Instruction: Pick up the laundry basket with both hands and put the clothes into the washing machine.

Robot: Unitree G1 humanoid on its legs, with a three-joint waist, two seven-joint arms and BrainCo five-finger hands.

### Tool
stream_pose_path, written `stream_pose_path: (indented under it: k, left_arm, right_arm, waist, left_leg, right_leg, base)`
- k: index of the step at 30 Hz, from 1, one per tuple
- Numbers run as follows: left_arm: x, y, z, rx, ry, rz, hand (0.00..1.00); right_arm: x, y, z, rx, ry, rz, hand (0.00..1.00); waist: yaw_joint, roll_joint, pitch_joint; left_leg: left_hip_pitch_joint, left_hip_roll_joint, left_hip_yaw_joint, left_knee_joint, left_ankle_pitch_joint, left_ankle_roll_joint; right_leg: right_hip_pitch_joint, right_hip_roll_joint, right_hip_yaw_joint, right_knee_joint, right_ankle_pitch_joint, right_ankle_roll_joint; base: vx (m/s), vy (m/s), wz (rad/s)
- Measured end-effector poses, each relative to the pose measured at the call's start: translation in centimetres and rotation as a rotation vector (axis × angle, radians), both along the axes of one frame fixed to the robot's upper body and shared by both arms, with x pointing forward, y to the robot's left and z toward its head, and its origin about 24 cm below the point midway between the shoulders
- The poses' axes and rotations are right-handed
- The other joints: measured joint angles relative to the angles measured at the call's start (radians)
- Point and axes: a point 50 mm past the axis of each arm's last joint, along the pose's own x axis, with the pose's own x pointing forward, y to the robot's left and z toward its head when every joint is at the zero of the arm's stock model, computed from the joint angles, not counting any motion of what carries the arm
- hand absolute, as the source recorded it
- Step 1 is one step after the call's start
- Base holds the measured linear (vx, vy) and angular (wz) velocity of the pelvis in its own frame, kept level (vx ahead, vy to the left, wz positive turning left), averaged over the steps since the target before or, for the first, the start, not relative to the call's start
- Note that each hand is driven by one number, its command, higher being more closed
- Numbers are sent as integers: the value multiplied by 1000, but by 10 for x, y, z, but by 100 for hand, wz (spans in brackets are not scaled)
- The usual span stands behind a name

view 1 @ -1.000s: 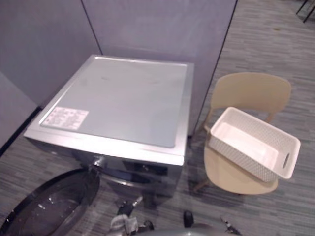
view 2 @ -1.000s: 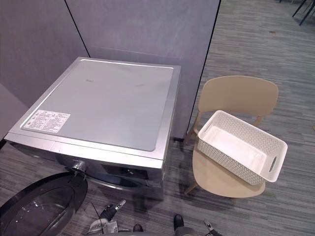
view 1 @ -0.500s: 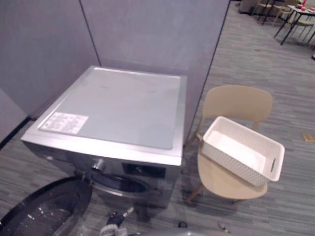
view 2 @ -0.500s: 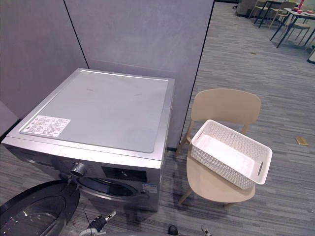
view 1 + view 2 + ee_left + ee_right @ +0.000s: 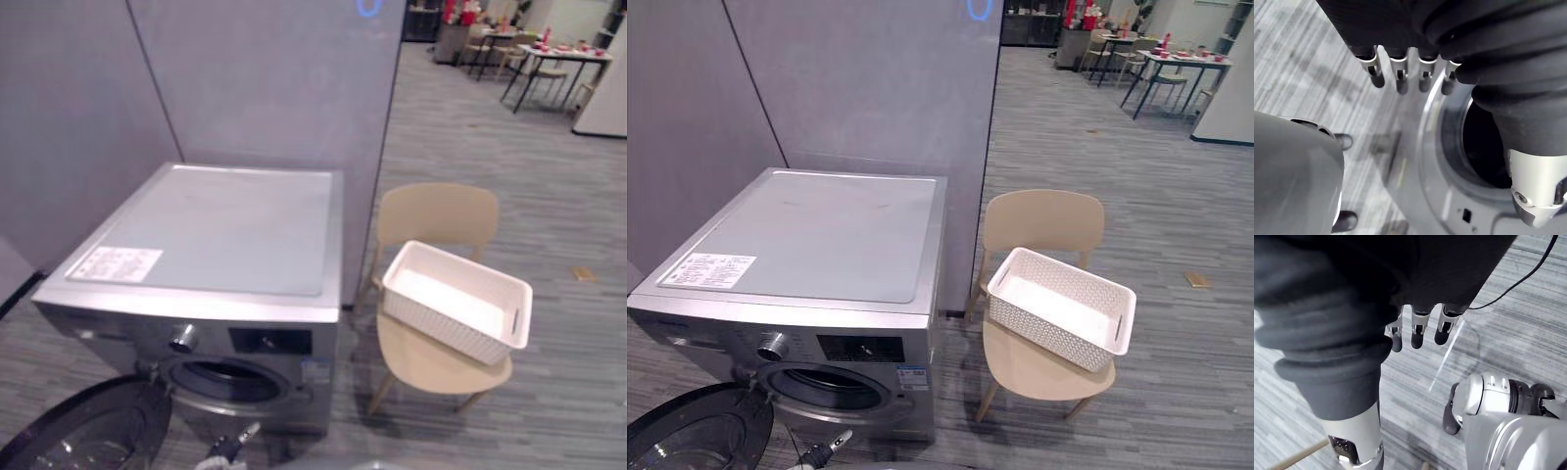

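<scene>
Laundry basket (image 5: 1059, 308) is sitting askew on chair (image 5: 1043, 220), off rightward; right robot hand (image 5: 1420, 330) is hanging nearer, left robot hand (image 5: 1401, 81) too, both slack-fingered, empty.

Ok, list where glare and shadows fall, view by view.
Left eye view: soft sheen atop the washing machine; the chair casts a shadow on the carpet beneath its seat. Right eye view: small glints on the open door. Left wrist view: a bright sheen along the round metal rim past the left hand.
</scene>
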Motion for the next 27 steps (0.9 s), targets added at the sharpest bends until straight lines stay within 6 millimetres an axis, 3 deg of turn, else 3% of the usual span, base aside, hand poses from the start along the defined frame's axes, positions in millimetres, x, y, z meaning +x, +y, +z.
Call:
stream_pose_path:
  k: [4, 5, 6, 7, 8, 10, 12, 13, 14, 15, 16, 17, 18, 19, 21, 23, 24, 26, 27]
  left_arm:
    - [6, -4, 1, -10, -16, -3, 0]
    - [11, -6, 1, -23, -38, 21, 0]
    - [13, -6, 2, -25, -53, 36, 0]
    - [16, -3, 4, -26, -78, 71, 0]
    - [20, 0, 6, -28, -108, 113, 0]
    - [20, 1, 6, -30, -126, 146, 0]
    - [18, 2, 6, -30, -129, 166, 0]
    - [18, 2, 6, -31, -129, 180, 0]
    - [17, 1, 5, -35, -123, 199, 0]
    - [15, -3, 4, -39, -110, 209, 0]
    - [13, -6, 3, -47, -101, 208, 0]
    - [11, -12, 1, -62, -84, 198, 0]
    - [16, -4, 3, -43, -95, 190, 0]
    - [20, 7, 6, -7, -103, 147, 0]
    - [26, 22, 11, 42, -114, 91, 0]
    - [31, 32, 14, 82, -120, 39, 0]
    - [33, 32, 15, 83, -124, 37, 0]
    - [33, 31, 15, 81, -124, 36, 0]
    - [32, 30, 14, 78, -120, 36, 0]
  right_arm:
    - [6, -1, 0, 1, -21, 25, 0]
    - [13, -3, 0, -3, -34, 37, 0]
    - [16, -3, 0, -5, -40, 39, 0]
    - [22, -4, 0, -6, -56, 36, 0]
    - [29, -5, 0, -12, -72, 42, 0]
    - [40, -12, 2, -33, -95, 58, 0]
    - [63, -28, 8, -88, -148, 94, 0]
    - [67, -31, 9, -97, -157, 98, 0]
    - [69, -37, 11, -111, -158, 100, 0]
    - [68, -44, 12, -124, -147, 101, 0]
    - [67, -48, 13, -133, -145, 102, 0]
    - [68, -52, 15, -145, -145, 102, 0]
    - [70, -44, 12, -124, -149, 102, 0]
    - [67, -28, 7, -70, -133, 115, 0]
    - [68, -4, 1, 6, -129, 108, 0]
    - [76, 7, 0, 31, -147, 131, 0]
    - [77, 4, 1, 20, -151, 142, 0]
    - [94, -3, 5, -20, -179, 215, 0]
    - [97, -4, 6, -28, -182, 239, 0]
  waist:
    - [-2, 7, 12]
    - [0, 30, 52]
    - [1, 25, 70]
    - [0, 14, 89]
    - [1, -1, 114]
    - [7, -4, 120]
    - [4, 3, 119]
    - [2, 5, 118]
    - [0, 12, 115]
    - [0, 31, 107]
    - [-4, 47, 104]
    - [-9, 70, 99]
    - [-10, 37, 98]
    - [-9, 8, 91]
    - [-8, -15, 77]
    - [-2, 0, 78]
    - [-1, 7, 79]
    - [7, 41, 78]
    - [6, 57, 86]
  left_leg:
    - [-117, -1, -72, 48, 2, -3]
    - [-156, 3, -114, 101, -1, -15]
    - [-176, 2, -130, 122, -9, -30]
    - [-209, 5, -127, 173, -23, -69]
    - [-236, 27, -64, 271, -34, -62]
    - [-254, 73, -32, 375, -55, -29]
    - [-268, 160, -74, 422, -55, -27]
    - [-271, 178, -88, 415, -54, -28]
    - [-268, 197, -121, 364, -44, -44]
    - [-242, 198, -139, 268, -3, -105]
    - [-229, 193, -138, 223, 18, -120]
    - [-211, 180, -124, 182, -1, -149]
    - [-213, 138, -102, 193, 6, -127]
    - [-226, 96, -93, 200, -15, -99]
    - [-281, 71, -81, 256, -46, -67]
    - [-316, 67, -55, 298, -70, -32]
    - [-320, 69, -48, 304, -76, -23]
    - [-337, 96, 3, 314, -97, 12]
    - [-336, 101, 15, 312, -100, 16]
  right_leg:
    - [-96, -4, -78, 72, -15, -15]
    - [-133, -6, -114, 163, -65, -22]
    - [-160, -17, -135, 220, -94, -24]
    - [-212, -60, -174, 328, -143, -25]
    - [-222, -102, -192, 391, -185, -21]
    - [-218, -146, -211, 429, -213, -4]
    - [-223, -194, -216, 464, -252, 40]
    - [-230, -205, -215, 474, -258, 55]
    - [-242, -225, -215, 488, -262, 89]
    - [-249, -244, -211, 483, -253, 126]
    - [-248, -250, -210, 473, -244, 143]
    - [-245, -263, -209, 445, -219, 178]
    - [-238, -302, -197, 419, -197, 189]
    - [-203, -334, -201, 317, -127, 210]
    - [-179, -353, -207, 190, 8, 200]
    - [-190, -351, -212, 124, 177, 147]
    - [-200, -348, -217, 119, 214, 131]
    - [-228, -312, -305, 71, 357, 47]
    - [-237, -302, -322, 103, 320, 61]
  base:
    - [27, -48, 34]
    - [-26, -22, 86]
    - [-31, -5, 105]
    - [7, 14, 112]
    - [18, 32, 109]
    - [28, 81, 62]
    - [35, 210, 38]
    - [57, 287, 27]
    - [87, 364, 16]
    - [104, 416, 12]
    - [138, 520, 4]
    - [125, 446, 3]
    - [146, 510, 1]
    - [135, 433, 1]
    - [113, 428, -8]
    - [50, 419, -25]
    - [1, 327, -34]
    - [4, 281, -55]
    - [-9, 209, -47]
